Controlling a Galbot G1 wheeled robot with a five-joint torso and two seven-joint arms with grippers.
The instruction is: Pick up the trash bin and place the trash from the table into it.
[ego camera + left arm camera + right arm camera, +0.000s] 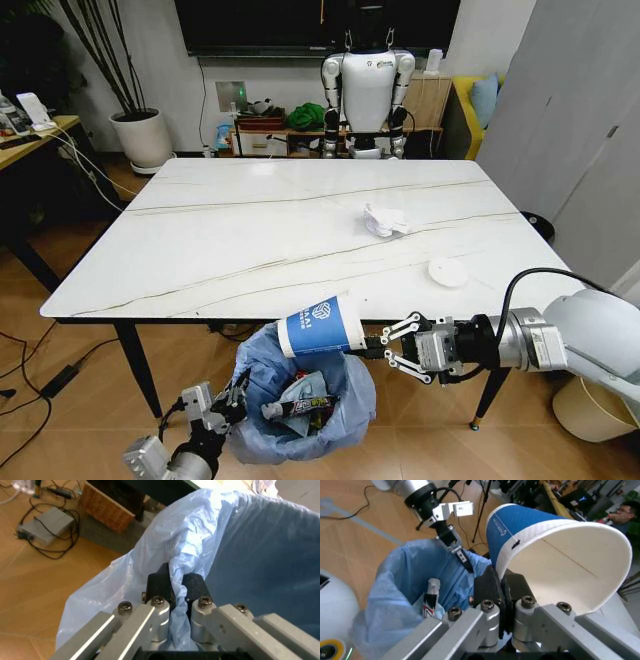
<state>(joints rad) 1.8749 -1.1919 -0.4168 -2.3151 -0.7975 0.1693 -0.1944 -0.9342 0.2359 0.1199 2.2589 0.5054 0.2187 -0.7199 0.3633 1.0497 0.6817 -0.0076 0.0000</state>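
Right fingers (372, 347) pinch paper cup (322, 327) rim, seemingly above trash bin (300, 400).

the bin (300, 405) is cut off by the lower edge of the head view, and its bag (150, 566) hides the wall. the cup (322, 326) covers part of the bin mouth. the items inside the bin are mostly buried and hard to identify.
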